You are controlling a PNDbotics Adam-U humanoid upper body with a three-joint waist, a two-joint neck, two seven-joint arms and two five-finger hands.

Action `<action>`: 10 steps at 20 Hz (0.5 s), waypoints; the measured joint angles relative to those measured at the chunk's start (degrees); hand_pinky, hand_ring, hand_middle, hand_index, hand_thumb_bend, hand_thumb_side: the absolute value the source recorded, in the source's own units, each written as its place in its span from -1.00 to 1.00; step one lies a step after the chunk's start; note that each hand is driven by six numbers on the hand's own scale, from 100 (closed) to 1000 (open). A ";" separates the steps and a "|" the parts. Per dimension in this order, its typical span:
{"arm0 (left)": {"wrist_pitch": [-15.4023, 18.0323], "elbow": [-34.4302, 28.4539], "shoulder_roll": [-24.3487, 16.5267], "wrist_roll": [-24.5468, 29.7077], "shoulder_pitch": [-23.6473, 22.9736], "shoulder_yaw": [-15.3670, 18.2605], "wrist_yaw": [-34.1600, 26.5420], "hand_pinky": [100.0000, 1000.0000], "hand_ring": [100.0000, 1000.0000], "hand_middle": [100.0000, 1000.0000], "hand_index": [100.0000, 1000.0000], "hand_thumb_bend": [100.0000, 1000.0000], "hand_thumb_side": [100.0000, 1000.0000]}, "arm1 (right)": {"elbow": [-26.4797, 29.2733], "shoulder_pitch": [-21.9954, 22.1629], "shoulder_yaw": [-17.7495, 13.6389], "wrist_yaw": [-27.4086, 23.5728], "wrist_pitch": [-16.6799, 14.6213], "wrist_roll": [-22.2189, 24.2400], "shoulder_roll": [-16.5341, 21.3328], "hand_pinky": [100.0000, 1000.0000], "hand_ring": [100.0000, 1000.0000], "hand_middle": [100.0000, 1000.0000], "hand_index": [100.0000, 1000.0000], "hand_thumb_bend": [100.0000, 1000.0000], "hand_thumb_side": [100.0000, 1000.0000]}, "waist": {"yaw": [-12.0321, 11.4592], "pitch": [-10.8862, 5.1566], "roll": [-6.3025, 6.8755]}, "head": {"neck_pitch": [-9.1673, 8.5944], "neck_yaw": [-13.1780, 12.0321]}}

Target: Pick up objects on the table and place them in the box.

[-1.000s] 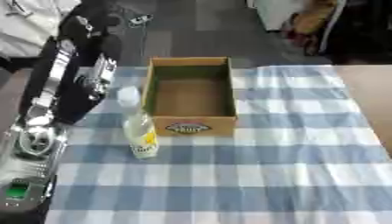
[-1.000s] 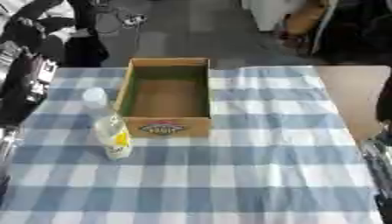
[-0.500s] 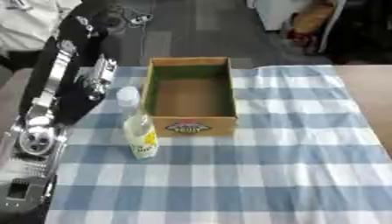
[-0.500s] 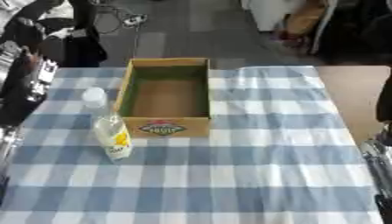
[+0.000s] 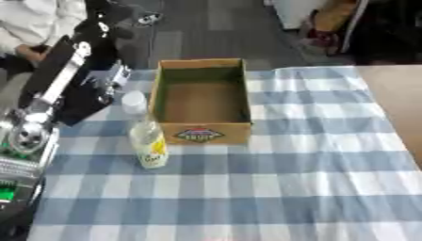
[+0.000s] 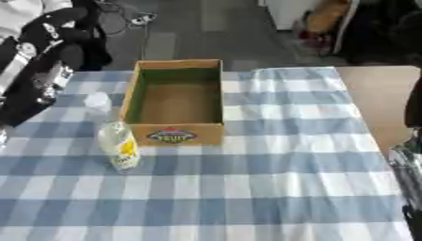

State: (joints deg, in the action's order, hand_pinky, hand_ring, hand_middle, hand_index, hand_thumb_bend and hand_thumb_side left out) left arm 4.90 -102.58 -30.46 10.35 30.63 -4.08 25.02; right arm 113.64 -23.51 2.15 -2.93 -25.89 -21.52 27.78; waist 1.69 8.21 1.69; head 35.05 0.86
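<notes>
A cardboard box point(image 5: 203, 101) sits open in the upper middle of the frame on a table point(image 5: 272, 188) covered with a blue and white checked cloth. Its inside looks bare, brown at the bottom with greenish walls, and a label shows on its near wall.

A clear bottle point(image 5: 147, 136) with a white cap and a yellow label stands upright just beside the box's near left corner, at centre left of the frame. It is outside the box; whether it touches the box wall cannot be told.

The robot's left arm point(image 5: 58, 80) slants across the upper left of the frame, black with silver joints, reaching toward the table's far left corner. The left hand point(image 5: 115, 81) shows there as a dark shape with some silver, just left of the box and behind the bottle's cap. It is too blurred to tell whether its fingers are straight or curled, or whether it touches anything.

A strip of the right arm point(image 6: 408, 164) runs down the right edge in the right eye view; the right hand is out of sight.

Beyond the table lies a grey floor point(image 5: 206, 28). The wooden tabletop point(image 5: 395, 94) shows bare at the right, past the cloth.
</notes>
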 measured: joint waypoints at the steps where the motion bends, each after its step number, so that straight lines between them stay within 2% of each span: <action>1: -0.09 0.99 -1.37 0.55 0.49 -0.37 -0.12 0.81 0.53 0.88 0.96 1.00 0.99 | 0.00 0.03 0.01 0.00 0.02 0.02 0.01 -0.17 -0.06 0.01 0.45 -1.00 0.90 | 0.00 -0.08 0.06 | 0.02 0.00; 6: 0.21 5.20 -6.11 2.28 2.82 -2.26 0.48 0.85 0.55 0.90 0.96 1.00 1.00 | 0.00 0.03 0.05 -0.02 0.23 0.23 0.11 -0.17 -0.06 0.01 0.45 -1.00 0.90 | 0.11 -0.30 0.74 | 0.49 -0.01; 10: 0.94 7.87 -7.65 3.25 3.65 -3.30 1.71 0.92 0.61 0.92 0.94 1.00 1.00 | 0.00 0.03 0.11 -0.03 0.28 0.28 0.50 -0.17 -0.06 0.01 0.45 -1.00 0.90 | 0.35 -0.54 1.01 | 0.50 -0.01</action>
State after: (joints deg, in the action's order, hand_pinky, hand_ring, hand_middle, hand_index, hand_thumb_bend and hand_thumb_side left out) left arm 5.84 -94.71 -38.11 13.60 34.28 -7.38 26.73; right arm 113.64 -23.48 2.26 -2.95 -25.61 -21.24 28.27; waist 2.03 7.66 2.70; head 35.56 0.85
